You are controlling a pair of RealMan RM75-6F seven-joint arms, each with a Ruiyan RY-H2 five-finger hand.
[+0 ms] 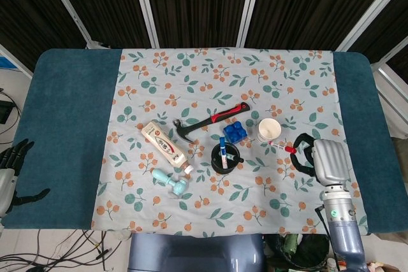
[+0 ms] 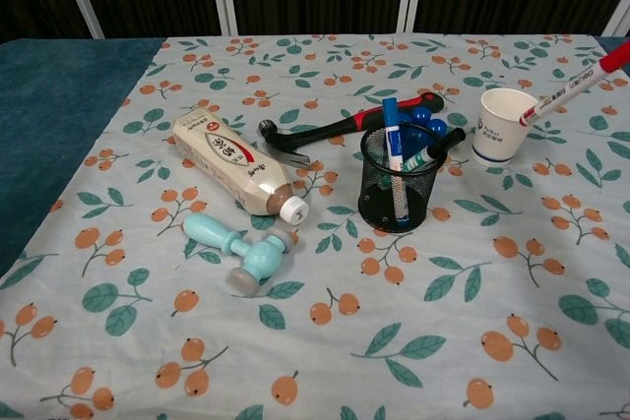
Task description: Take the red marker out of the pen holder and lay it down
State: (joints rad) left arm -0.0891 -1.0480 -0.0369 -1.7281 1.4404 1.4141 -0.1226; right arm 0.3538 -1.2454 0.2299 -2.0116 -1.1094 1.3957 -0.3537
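right robot hand [image 1: 322,159]: fingers curled, apparently pinching | left robot hand [image 1: 9,171]: fingers apart, idle

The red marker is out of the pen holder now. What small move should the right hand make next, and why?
Probably lower it onto the bare cloth on the near side of the paper cup. The right hand holds the red marker in the air, clear of the pen holder, so only laying it down remains.

The pen holder [image 1: 225,159] stands mid-tabletop [image 1: 70,113] with pens [image 2: 391,148] in it. Behind it lie blocks [image 1: 234,132] and a hammer [image 1: 210,120]; a bottle [image 1: 165,144] and a small mallet [image 1: 171,181] lie left. A paper cup [image 1: 268,130] stands right, the marker [image 2: 571,85] above it.
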